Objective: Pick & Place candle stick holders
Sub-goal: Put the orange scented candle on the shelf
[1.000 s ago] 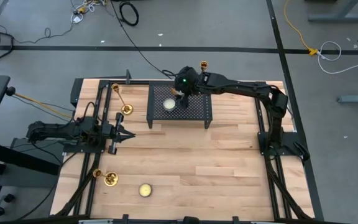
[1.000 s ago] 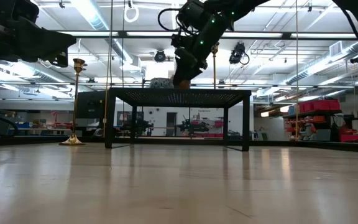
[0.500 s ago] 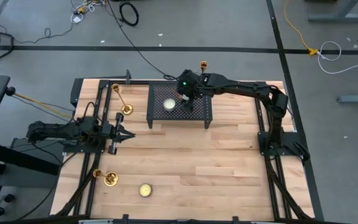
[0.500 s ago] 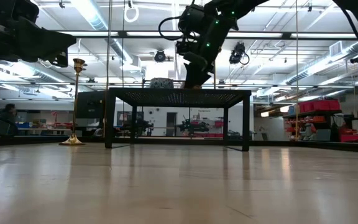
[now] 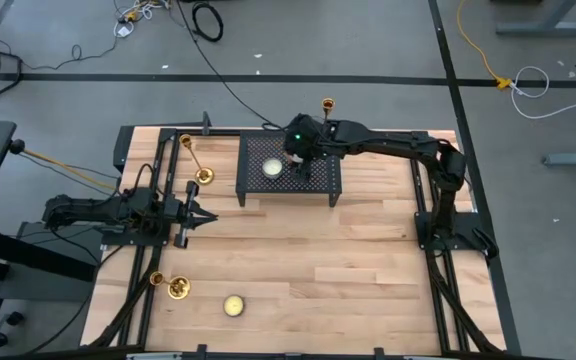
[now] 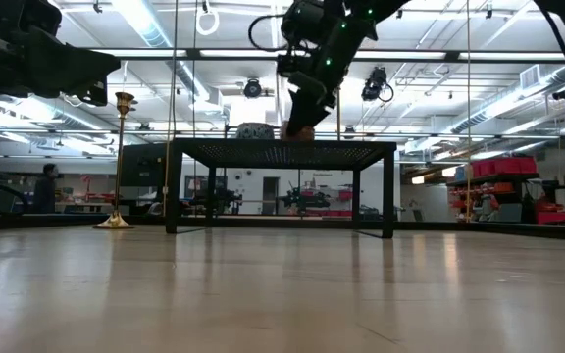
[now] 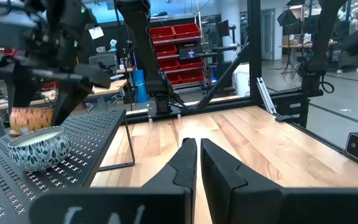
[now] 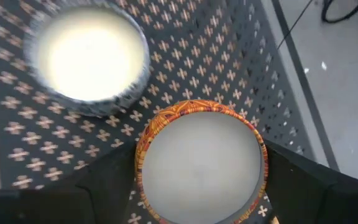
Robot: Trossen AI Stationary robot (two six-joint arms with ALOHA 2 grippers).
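Three brass candlesticks stand upright on their round bases: one at the far left (image 5: 196, 160) (image 6: 120, 157), one at the near left (image 5: 173, 287), and one behind the black mesh rack (image 5: 328, 103). No gripper touches them. My right gripper (image 5: 298, 162) (image 6: 300, 126) is over the rack (image 5: 318, 185), shut on an orange patterned round candle tin (image 8: 201, 163). A pale candle tin (image 5: 271, 168) (image 8: 86, 56) rests on the rack top beside it. My left gripper (image 5: 204, 215) (image 7: 197, 163) is shut and empty, well above the table's left side. My right gripper pinches the orange tin by its round side wall (image 8: 140, 163), one finger (image 8: 104, 183) on each side. The fingers come from above, pointing down. The tin sits upright with its open top up, at the rack top; whether it rests on the mesh I cannot tell.
A loose yellow candle (image 5: 233, 305) lies near the table's near edge. The rack (image 6: 282, 147) stands on legs at the far middle. Bare wood lies across the middle and right of the table (image 5: 368, 270). A person (image 6: 47, 186) shows far off in the room.
My right gripper, still holding the orange tin, has gone a little toward the table's right edge over the rack top, away from the pale tin. The left arm has kept still.
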